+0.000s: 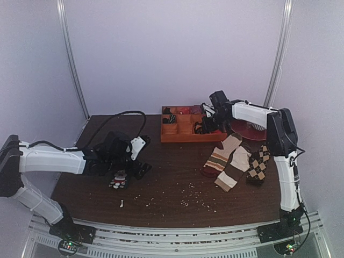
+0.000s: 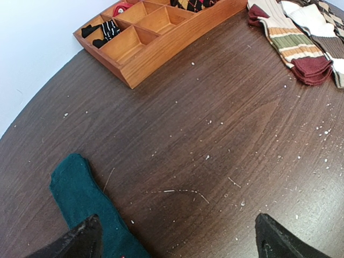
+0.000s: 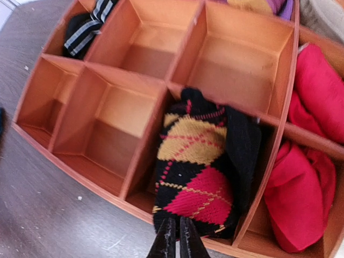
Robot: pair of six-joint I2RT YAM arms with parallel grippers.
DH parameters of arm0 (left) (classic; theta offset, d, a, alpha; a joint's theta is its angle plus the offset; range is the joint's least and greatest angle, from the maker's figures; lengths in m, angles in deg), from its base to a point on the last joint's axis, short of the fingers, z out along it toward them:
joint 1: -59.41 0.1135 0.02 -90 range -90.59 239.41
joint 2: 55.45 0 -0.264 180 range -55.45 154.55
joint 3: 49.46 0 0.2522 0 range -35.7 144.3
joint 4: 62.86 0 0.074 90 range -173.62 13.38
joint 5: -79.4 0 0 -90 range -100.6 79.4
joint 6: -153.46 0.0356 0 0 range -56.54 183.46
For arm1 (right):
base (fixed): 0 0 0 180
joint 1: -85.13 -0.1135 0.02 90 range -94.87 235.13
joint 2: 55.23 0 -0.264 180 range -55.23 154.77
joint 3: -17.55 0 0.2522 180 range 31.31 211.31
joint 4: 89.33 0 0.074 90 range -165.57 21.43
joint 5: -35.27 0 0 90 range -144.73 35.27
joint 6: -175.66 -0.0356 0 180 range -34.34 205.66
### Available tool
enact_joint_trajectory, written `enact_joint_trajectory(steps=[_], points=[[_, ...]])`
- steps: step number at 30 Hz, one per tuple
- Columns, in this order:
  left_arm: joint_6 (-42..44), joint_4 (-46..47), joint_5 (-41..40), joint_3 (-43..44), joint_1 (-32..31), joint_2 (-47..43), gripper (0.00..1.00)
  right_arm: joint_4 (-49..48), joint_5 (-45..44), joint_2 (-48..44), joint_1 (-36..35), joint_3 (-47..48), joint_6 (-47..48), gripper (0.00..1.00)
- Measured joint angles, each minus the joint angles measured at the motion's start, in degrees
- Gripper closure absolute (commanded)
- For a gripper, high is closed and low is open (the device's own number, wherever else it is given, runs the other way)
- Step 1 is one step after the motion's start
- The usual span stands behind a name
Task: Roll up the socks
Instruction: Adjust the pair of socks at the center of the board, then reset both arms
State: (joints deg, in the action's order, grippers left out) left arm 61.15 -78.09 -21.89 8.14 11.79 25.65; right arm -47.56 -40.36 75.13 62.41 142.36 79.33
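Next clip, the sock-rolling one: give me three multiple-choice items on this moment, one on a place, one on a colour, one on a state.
1. Where do the black argyle socks lie?
A) flat on the bare table
B) in a compartment of the wooden tray
C) draped over the left arm

2. What colour is the lone sock under the left gripper?
A) white
B) yellow
C) dark teal

3. How does the right gripper stand?
A) shut, fingers together
B) wide open
C) out of view

Answers: 1 B, the right wrist view shows them bundled between the tray's dividers. 2 C, it shows teal beside one finger in the left wrist view. 3 A, the two fingers meet at the socks' edge.
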Motion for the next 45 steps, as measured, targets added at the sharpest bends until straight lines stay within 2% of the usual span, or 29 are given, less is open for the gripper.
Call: enact_joint_trajectory(steps=[25,28,34,39,40,41,45], points=[[0.5,0.0,-0.5,0.0,0.0,0.0,0.02,7.7,-11.5,7.8,-1.4,8.9,0.7,0.95],[0.5,0.0,-0.5,0.0,0.0,0.0,0.02,8.5,-11.7,8.3,-1.4,10.3,0.8,0.93],[0.5,0.0,-0.7,0.0,0.0,0.0,0.02,6.7,-10.6,7.1,-1.4,8.6,1.4,0.72],[0.4,-0.2,-1.2,0.0,0.0,-0.6,0.02,4.0,-8.4,4.2,-1.3,5.0,1.8,0.48],[0.2,-0.2,-1.4,0.0,0.0,-1.0,0.02,4.0,-8.1,3.8,-1.2,4.8,1.4,0.15],[0.0,-0.2,-1.6,0.0,0.0,-1.5,0.02,3.9,-8.0,3.4,-1.1,4.7,1.9,0.02],[-1.1,-0.3,-2.1,0.0,0.0,-3.9,0.02,3.5,-7.6,0.4,-0.3,3.4,2.0,0.00]])
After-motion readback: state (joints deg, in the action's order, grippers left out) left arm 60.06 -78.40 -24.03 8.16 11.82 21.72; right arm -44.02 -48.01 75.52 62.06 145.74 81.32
